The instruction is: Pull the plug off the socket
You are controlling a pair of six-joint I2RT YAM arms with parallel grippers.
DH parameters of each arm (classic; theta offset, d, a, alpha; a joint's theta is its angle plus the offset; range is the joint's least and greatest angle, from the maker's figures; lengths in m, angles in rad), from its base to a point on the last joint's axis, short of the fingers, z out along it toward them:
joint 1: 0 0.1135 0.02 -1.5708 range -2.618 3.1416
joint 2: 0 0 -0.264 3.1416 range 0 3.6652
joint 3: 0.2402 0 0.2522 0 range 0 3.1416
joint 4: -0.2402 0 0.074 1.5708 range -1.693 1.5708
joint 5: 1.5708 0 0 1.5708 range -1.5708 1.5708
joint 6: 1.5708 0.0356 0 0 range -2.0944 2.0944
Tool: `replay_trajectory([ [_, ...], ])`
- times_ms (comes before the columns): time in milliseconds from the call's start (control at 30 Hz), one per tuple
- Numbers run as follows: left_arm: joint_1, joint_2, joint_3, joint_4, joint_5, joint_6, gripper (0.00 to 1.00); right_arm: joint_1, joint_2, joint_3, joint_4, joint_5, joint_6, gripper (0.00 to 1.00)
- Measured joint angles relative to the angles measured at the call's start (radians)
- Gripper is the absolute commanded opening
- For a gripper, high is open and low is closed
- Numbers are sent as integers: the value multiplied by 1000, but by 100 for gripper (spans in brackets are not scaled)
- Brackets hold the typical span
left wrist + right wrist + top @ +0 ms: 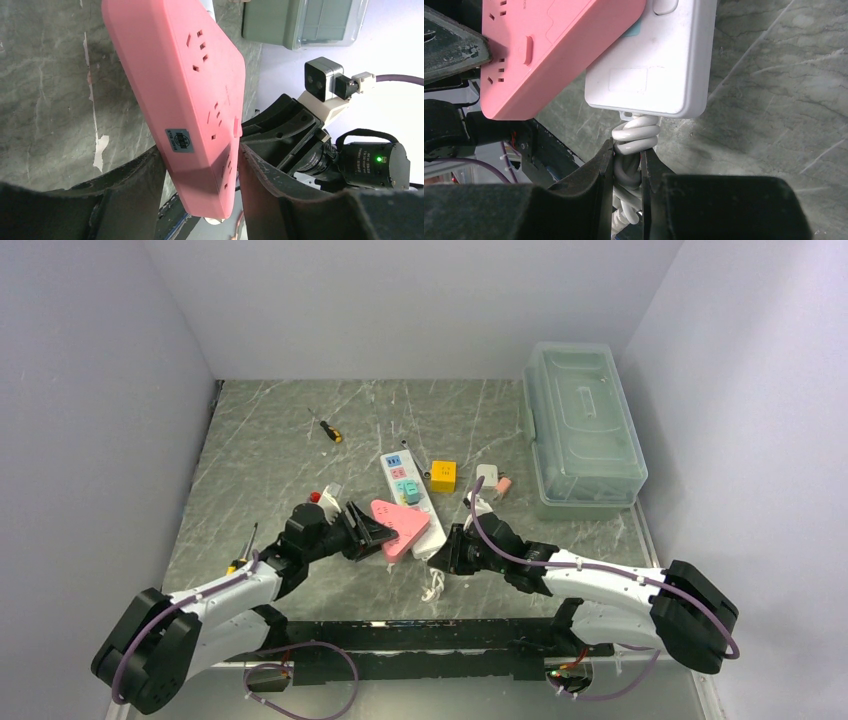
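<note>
The socket is a long white power strip (pixel 402 480) with pink, teal and blue outlet faces, lying mid-table. A flat pink triangular plug (pixel 400 525) sits on its near end, tilted up off it. My left gripper (pixel 372 530) is part open around the pink plug's corner; in the left wrist view the plug (pixel 185 85) sits between both fingers of that gripper (pixel 200 165). My right gripper (pixel 440 552) is at the strip's near end. In the right wrist view it (pixel 626 155) is shut on the coiled white cord (pixel 636 135) just below the strip's end (pixel 659 65).
A translucent lidded box (pixel 583 425) stands at the right. A yellow cube (pixel 443 476) and a small white and pink adapter (pixel 490 480) lie right of the strip. A screwdriver (pixel 326 427) lies further back left. Walls close in both sides.
</note>
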Motion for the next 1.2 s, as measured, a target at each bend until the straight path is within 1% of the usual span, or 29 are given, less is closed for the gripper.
replay_trajectory([
  [233,0,43,0,25,0,0,57,0,-9,0,-2,1,-1,0],
  [400,0,46,10,29,0,1,56,-1,-8,0,-2,1,0,0],
  [600,-1,22,54,7,0,3,57,-2,7,-2,9,1,3,0],
  [733,-1,-8,61,-17,-4,12,57,-2,10,-2,11,1,3,0],
  [867,-1,-4,61,-20,-6,12,57,-2,10,-2,11,1,6,0],
  [1000,-1,22,56,-16,-8,12,56,-3,-18,-8,6,5,7,0],
  [1200,-1,55,19,-1,-13,8,56,-5,-101,-14,-7,18,15,0],
])
